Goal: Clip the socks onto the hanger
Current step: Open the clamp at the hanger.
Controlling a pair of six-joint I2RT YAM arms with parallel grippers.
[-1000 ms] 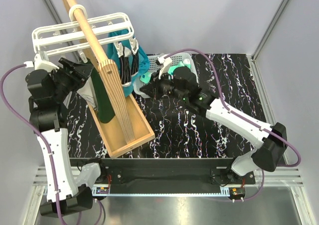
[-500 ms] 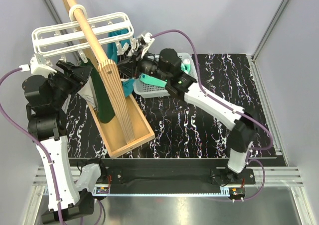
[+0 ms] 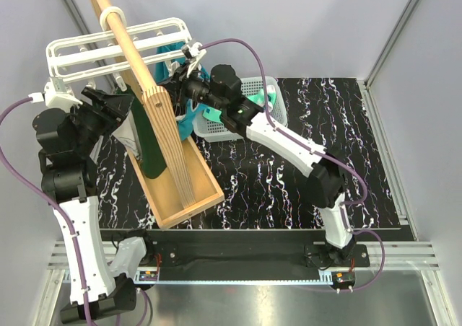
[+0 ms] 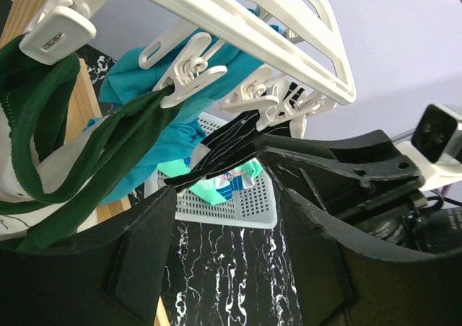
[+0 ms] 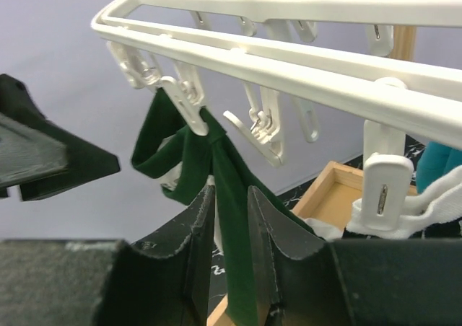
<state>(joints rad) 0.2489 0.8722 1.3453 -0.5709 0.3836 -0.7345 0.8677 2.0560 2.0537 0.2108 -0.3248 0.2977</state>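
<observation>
The white hanger (image 3: 108,48) hangs on the wooden pole; it also shows in the left wrist view (image 4: 238,16) and the right wrist view (image 5: 289,59). Black-and-white striped socks (image 3: 180,91) hang from clips at its right end (image 4: 224,142). Mint fabric lies in the basket below them (image 4: 213,189). My right gripper (image 3: 186,88) is up at the hanger's right end beside these socks. Its jaws (image 5: 231,189) are almost shut, with nothing seen pinched. My left gripper (image 3: 119,104) is open and empty under the hanger's left part (image 4: 227,232).
A long dark green garment (image 3: 148,146) and a teal cloth (image 3: 191,118) hang from the clips. The slanted wooden pole (image 3: 126,37) rises from a wooden tray stand (image 3: 195,192). A grey mesh basket (image 3: 227,129) with the mint fabric sits behind the right arm.
My right arm has swung from the basket's front up and left to the hanger's right end. The left arm has hardly moved.
</observation>
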